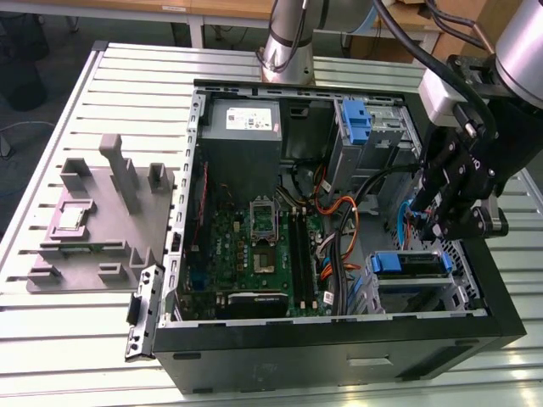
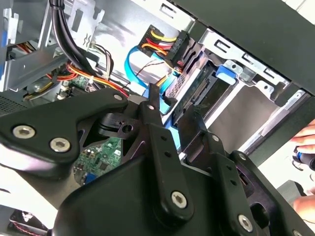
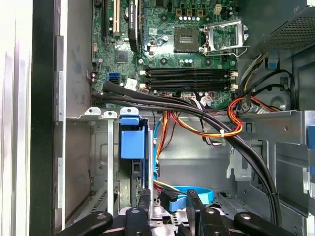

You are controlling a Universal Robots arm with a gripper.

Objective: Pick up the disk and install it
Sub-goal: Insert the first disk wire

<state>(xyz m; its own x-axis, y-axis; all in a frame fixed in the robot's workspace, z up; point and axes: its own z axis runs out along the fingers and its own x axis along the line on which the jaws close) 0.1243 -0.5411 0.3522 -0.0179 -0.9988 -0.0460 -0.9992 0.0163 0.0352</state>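
inside the case [image 1: 339,348], the pincer [image 3: 168,196] gapes empty beside the bayed disk [image 3: 133,142], cables [image 3: 197,114] crowding around.

The arm [image 1: 287,38] stands upright at the top of the exterior view, then reaches across to that view's right, where its thick grey last link [image 1: 519,42] sits high. From there the wrist [image 1: 468,78], with a white block [image 1: 439,95] on it, tips downward. It carries the black gripper [image 1: 437,222], which points down and a little toward the exterior view's left. In both wrist views black linkage bars [image 2: 162,147] fan out from the gripper's body. Its two slim fingers [image 3: 142,205] stand side by side and apart, a clear gap between them.
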